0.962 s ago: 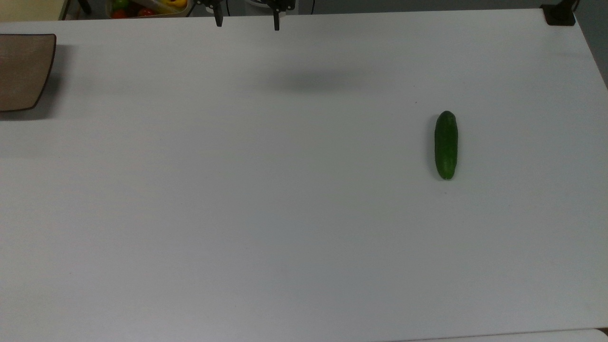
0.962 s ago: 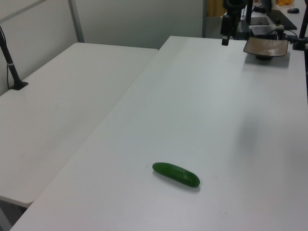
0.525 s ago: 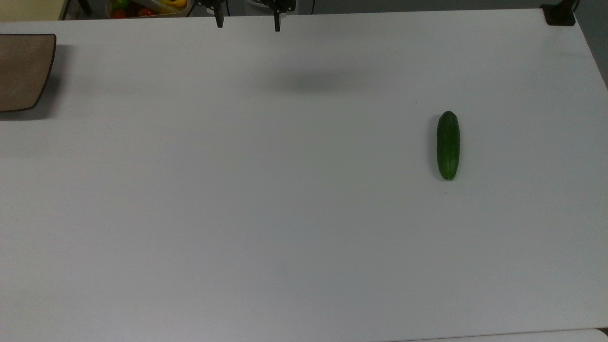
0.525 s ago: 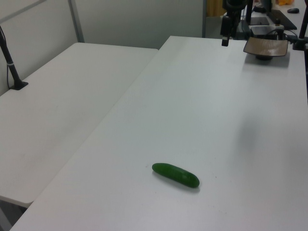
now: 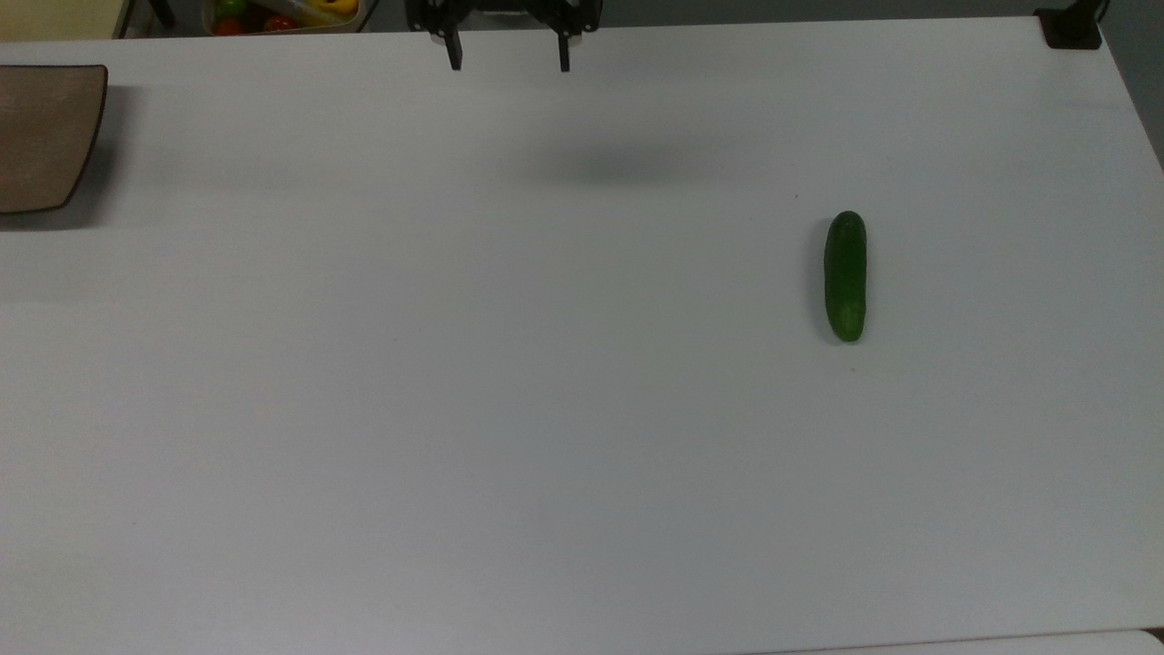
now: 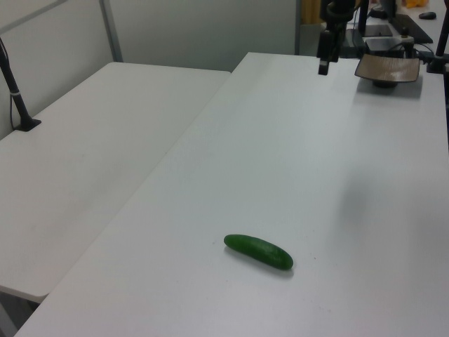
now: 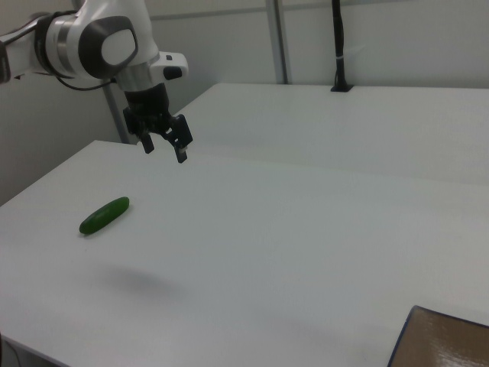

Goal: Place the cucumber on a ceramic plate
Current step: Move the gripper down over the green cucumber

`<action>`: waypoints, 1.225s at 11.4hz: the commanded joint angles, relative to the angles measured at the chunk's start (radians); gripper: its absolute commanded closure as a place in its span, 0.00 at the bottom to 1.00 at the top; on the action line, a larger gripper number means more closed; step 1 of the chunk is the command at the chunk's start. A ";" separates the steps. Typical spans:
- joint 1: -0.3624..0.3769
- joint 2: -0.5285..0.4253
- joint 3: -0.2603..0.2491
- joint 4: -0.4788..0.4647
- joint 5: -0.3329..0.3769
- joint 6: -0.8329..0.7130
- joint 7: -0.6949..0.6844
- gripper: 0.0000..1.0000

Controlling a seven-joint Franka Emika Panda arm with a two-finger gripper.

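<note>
The dark green cucumber (image 5: 845, 276) lies on the white table toward the top view's right, also seen in the left view (image 6: 258, 251) and the right view (image 7: 105, 215). The brown ceramic plate (image 5: 41, 136) sits at the top view's far left edge, at the far right in the left view (image 6: 388, 68) and at the bottom right corner of the right view (image 7: 443, 344). My gripper (image 5: 507, 62) hangs open and empty above the table's far edge, far from both; it shows in the right view (image 7: 165, 148) and the left view (image 6: 323, 64).
A bin of colourful produce (image 5: 277, 14) stands beyond the table's far edge in the top view. A black post base (image 5: 1071, 29) sits at the table's far right corner. A second white table (image 6: 84, 154) adjoins in the left view.
My gripper has shifted to the top view's right and slightly toward the table's middle. The cucumber's image has shifted slightly left in the top view.
</note>
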 commanded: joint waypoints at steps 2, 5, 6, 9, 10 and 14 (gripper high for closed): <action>0.009 0.001 0.051 -0.010 0.098 0.099 0.041 0.00; 0.082 0.003 0.102 -0.007 0.115 0.137 0.145 0.00; 0.107 0.012 0.104 -0.004 0.118 0.141 0.197 0.00; 0.199 0.089 0.104 0.040 0.117 0.199 0.312 0.00; 0.234 0.125 0.104 0.046 0.115 0.229 0.347 0.00; 0.294 0.219 0.150 0.059 0.095 0.320 0.479 0.00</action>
